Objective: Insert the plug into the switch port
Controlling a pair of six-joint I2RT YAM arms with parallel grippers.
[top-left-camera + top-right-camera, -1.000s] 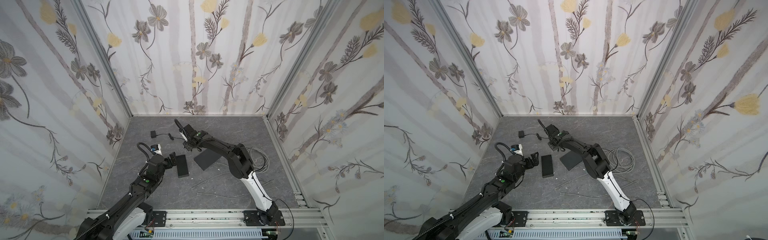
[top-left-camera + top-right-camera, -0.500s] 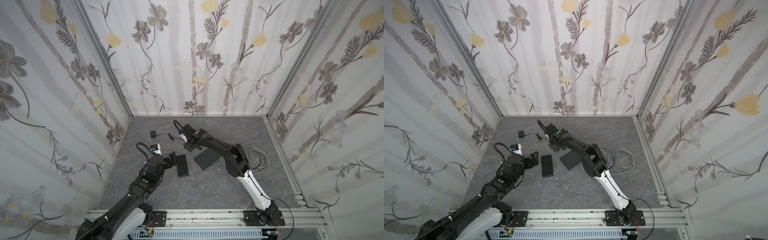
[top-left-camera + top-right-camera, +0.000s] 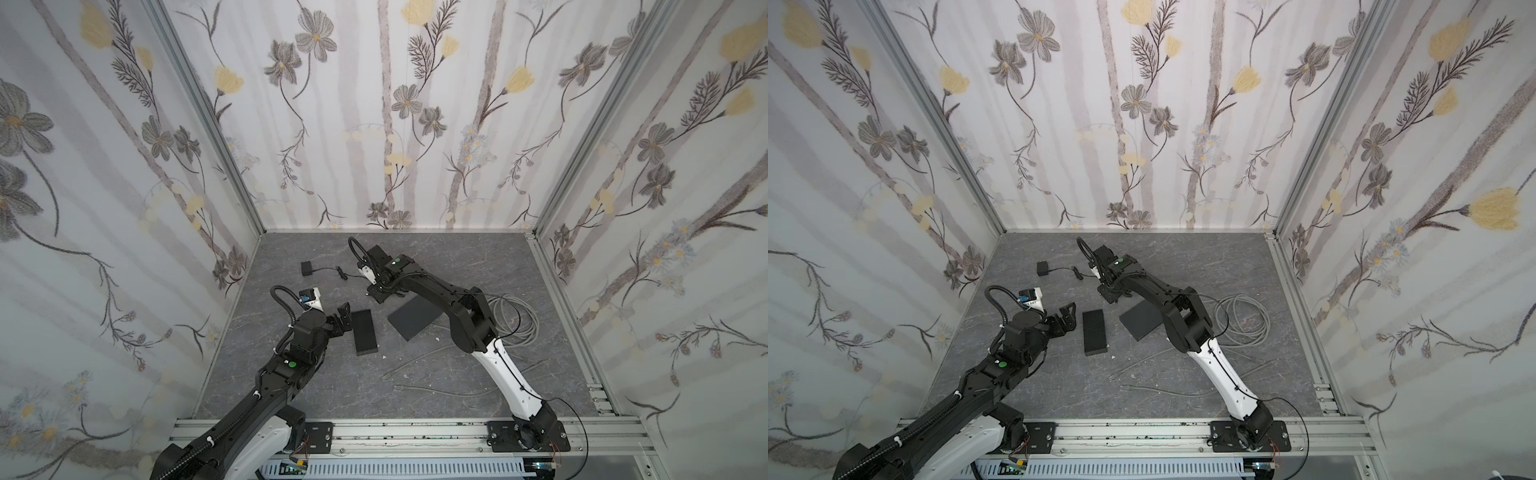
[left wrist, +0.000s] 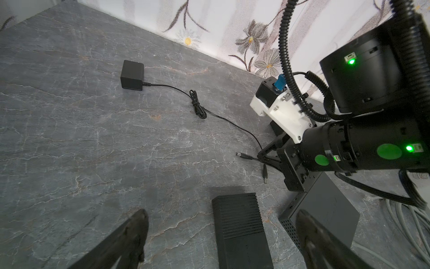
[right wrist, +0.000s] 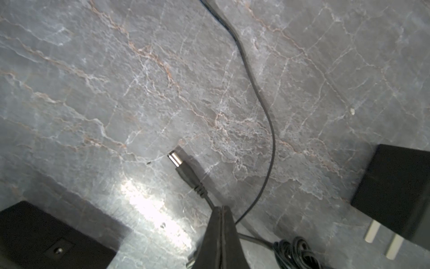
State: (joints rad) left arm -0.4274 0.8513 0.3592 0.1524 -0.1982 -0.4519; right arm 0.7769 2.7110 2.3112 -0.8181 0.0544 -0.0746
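Note:
The plug [image 5: 183, 167] is a small barrel plug with a metal tip on a thin black cable [image 5: 267, 121]. My right gripper [image 5: 222, 209] is shut on that cable just behind the plug, low over the floor, and the plug sticks out past the fingertips. It also shows in the left wrist view as the plug [image 4: 243, 156]. A second small plug end [image 4: 264, 173] hangs beside the fingers. The switch [image 3: 413, 318], a flat dark grey box, lies next to my right gripper [image 3: 374, 293]; its round port [image 5: 58, 250] faces the plug. My left gripper [image 4: 221, 216] hangs open.
A black ribbed box [image 3: 365, 332] lies between the open left fingers [image 4: 139, 223] and the switch. The black power adapter [image 3: 307, 268] sits at the back left. A coil of grey cable [image 3: 511, 316] lies right of the switch, and loose grey cables [image 3: 436, 390] lie in front.
My right gripper's jaws have closed on the cable behind the plug. The left arm has not moved.

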